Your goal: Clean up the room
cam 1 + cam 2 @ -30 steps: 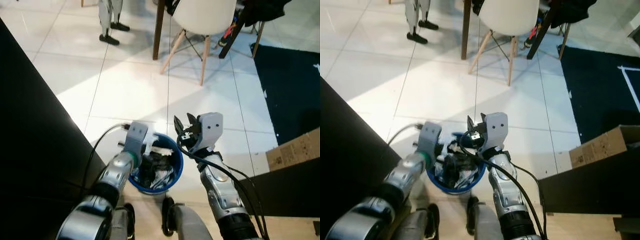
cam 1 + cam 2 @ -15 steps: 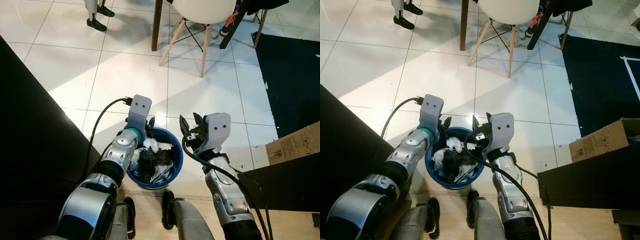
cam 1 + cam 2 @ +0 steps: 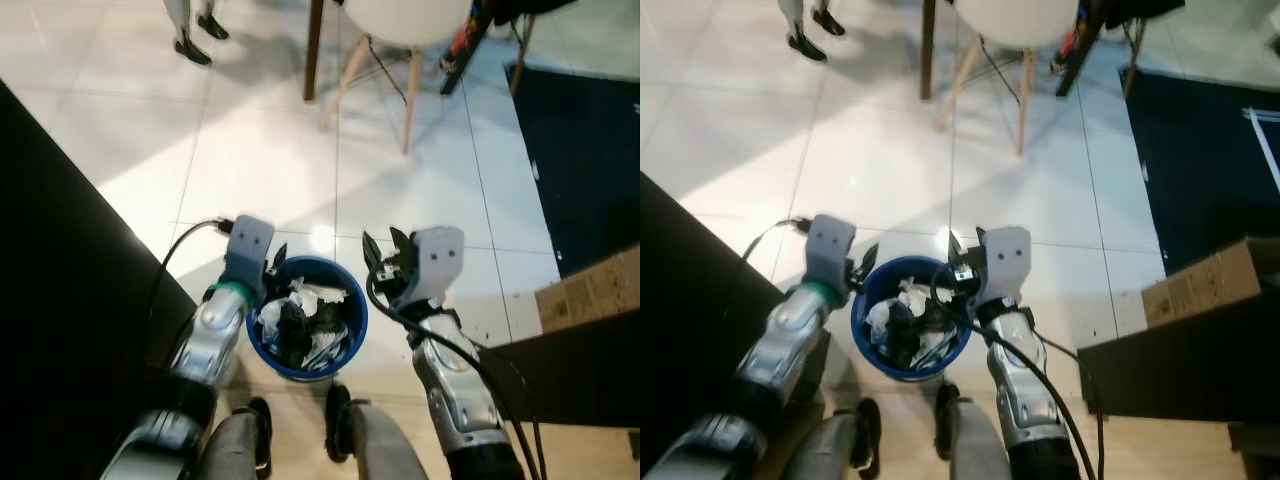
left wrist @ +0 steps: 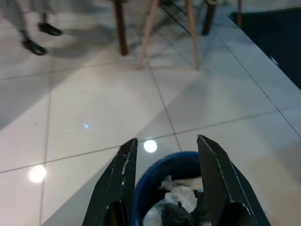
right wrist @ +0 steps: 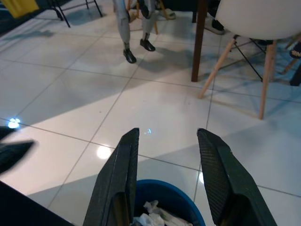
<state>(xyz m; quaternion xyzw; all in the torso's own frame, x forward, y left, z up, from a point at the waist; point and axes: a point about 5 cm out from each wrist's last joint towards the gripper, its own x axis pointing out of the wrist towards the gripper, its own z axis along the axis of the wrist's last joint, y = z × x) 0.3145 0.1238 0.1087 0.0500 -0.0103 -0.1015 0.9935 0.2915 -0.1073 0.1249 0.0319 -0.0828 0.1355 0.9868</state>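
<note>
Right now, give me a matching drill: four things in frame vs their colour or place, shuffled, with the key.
Column 1:
1. bin
2. chair
3. cardboard box
4. left gripper

Column 2:
A. white seat, wooden legs, far across the tiles
B. at the bin's rim on the robot's left, fingers open
C. blue, full of crumpled trash, between the two arms
D. brown, on the robot's right

Pairs: 1-C, 2-A, 3-D, 4-B
</note>
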